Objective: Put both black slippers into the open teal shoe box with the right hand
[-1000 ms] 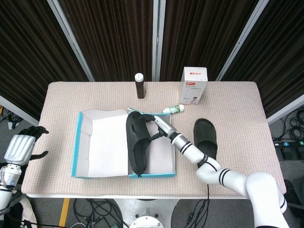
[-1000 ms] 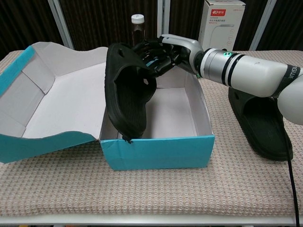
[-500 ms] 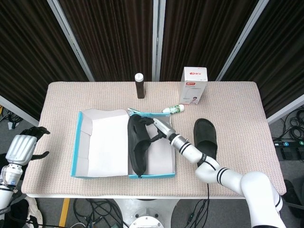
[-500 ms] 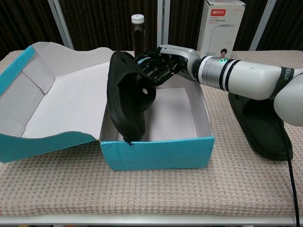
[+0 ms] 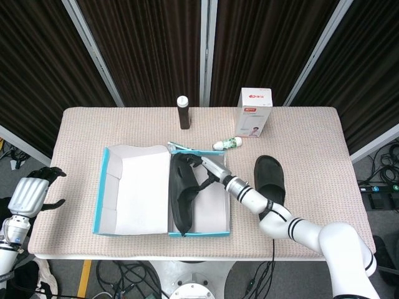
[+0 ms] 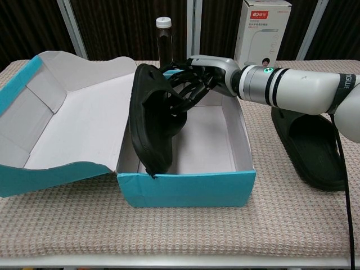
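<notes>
Here the right hand (image 6: pixel 194 84) grips a black slipper (image 6: pixel 154 124) inside the unlabelled teal box (image 6: pixel 185 188).

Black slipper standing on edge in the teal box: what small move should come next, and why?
Probably tip the black rubber slipper flat onto the floor of the open teal cardboard shoe box, then let go. The right robot hand grips its upper edge, and its lower end rests on the box's front left corner.

My right arm reaches in from the lower right toward the middle, forearm low and stretched leftward. Its robot hand (image 6: pixel 194 81) has dark fingers (image 6: pixel 183 93) curled around what it holds. My left robot hand (image 5: pixel 30 193) hangs off the left edge, holding nothing, dark fingers loosely bent and apart.
</notes>
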Action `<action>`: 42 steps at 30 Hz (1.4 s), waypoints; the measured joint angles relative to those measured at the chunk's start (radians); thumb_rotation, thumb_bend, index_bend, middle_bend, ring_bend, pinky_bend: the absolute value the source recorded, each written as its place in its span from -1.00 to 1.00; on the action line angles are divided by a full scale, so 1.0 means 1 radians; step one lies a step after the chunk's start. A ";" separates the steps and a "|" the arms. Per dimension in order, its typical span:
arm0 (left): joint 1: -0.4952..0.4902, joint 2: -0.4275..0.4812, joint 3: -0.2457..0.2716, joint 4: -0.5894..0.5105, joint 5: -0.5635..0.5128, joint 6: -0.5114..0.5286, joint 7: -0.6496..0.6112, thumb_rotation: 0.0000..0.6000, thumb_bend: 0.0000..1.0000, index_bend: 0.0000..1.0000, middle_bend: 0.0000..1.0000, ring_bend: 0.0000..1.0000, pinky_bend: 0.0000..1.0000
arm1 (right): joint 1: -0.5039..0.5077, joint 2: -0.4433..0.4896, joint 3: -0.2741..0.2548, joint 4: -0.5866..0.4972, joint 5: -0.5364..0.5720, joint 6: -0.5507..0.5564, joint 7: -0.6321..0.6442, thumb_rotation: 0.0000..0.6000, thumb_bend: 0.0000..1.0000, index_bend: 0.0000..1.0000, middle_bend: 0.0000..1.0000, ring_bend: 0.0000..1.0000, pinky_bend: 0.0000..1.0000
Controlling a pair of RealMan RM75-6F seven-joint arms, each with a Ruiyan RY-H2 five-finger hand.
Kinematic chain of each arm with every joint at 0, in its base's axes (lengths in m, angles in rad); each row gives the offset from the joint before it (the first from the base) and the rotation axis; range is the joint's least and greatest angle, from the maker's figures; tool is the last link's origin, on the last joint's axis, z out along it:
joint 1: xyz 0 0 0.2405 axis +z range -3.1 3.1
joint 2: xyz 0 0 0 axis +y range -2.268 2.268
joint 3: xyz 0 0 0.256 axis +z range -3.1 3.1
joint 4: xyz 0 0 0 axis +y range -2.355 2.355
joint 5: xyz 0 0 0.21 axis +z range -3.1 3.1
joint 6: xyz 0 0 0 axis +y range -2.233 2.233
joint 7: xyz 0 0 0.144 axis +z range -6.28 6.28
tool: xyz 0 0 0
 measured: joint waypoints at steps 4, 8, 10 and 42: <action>-0.002 -0.001 0.000 -0.002 0.001 -0.002 -0.003 1.00 -0.73 -0.37 -0.48 -0.56 -0.35 | 0.001 0.016 -0.005 -0.015 -0.002 -0.002 0.010 1.00 -1.00 -0.73 -0.44 -0.83 -0.54; -0.004 0.000 0.000 -0.004 0.001 -0.004 -0.003 1.00 -0.73 -0.37 -0.48 -0.56 -0.35 | -0.002 0.035 -0.008 -0.032 -0.004 0.006 0.010 1.00 -1.00 -0.76 -0.46 -0.85 -0.55; -0.004 0.000 0.000 -0.006 0.003 -0.002 -0.002 1.00 -0.73 -0.37 -0.48 -0.56 -0.35 | -0.003 0.045 -0.010 -0.044 -0.005 0.008 0.009 1.00 -1.00 -0.77 -0.48 -0.87 -0.55; -0.008 -0.005 0.001 -0.016 0.004 0.001 0.012 1.00 -0.73 -0.37 -0.48 -0.56 -0.35 | 0.007 0.159 -0.029 -0.214 -0.034 0.009 -0.039 1.00 -1.00 -0.95 -0.72 -1.00 -0.75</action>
